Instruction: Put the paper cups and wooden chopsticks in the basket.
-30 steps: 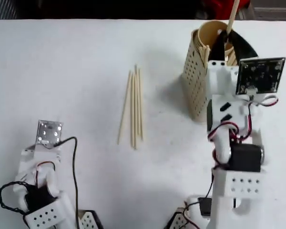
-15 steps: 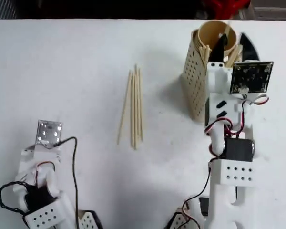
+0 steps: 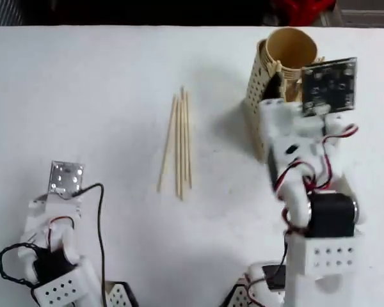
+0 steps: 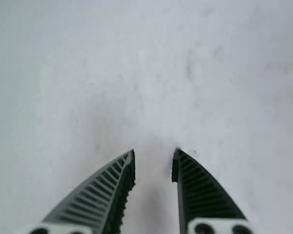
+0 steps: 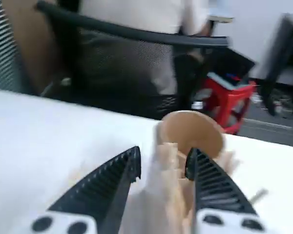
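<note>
Chopsticks (image 3: pixel 179 147) lie apart from basket (image 3: pixel 258 110) holding paper cup (image 3: pixel 293 45).

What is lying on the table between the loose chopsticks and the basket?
Nothing. In the high view, the stretch of white table between the chopsticks and the basket is bare, apart from the basket's shadow.
</note>
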Action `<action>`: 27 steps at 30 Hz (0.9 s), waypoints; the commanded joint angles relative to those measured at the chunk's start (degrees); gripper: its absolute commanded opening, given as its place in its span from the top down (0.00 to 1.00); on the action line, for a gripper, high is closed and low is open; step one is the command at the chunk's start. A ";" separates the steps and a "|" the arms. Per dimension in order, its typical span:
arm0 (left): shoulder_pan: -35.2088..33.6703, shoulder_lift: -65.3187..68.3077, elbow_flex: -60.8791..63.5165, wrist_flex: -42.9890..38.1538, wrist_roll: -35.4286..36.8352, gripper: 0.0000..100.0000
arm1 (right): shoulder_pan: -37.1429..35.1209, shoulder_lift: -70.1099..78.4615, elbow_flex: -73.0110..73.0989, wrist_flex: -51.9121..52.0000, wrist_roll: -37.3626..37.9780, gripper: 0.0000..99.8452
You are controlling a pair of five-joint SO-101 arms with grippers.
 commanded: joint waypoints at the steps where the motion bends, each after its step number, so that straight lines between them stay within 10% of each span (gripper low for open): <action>1: -0.40 -0.40 -0.18 0.35 -0.26 0.86 | -7.96 1.98 -5.98 6.90 0.62 0.86; 7: -0.40 -0.40 -0.18 0.35 -0.26 0.86 | -13.85 13.41 -5.71 8.75 0.44 0.98; 27: -0.40 -0.40 -0.18 0.35 -0.26 0.86 | -15.78 62.81 -5.45 -4.18 0.44 0.83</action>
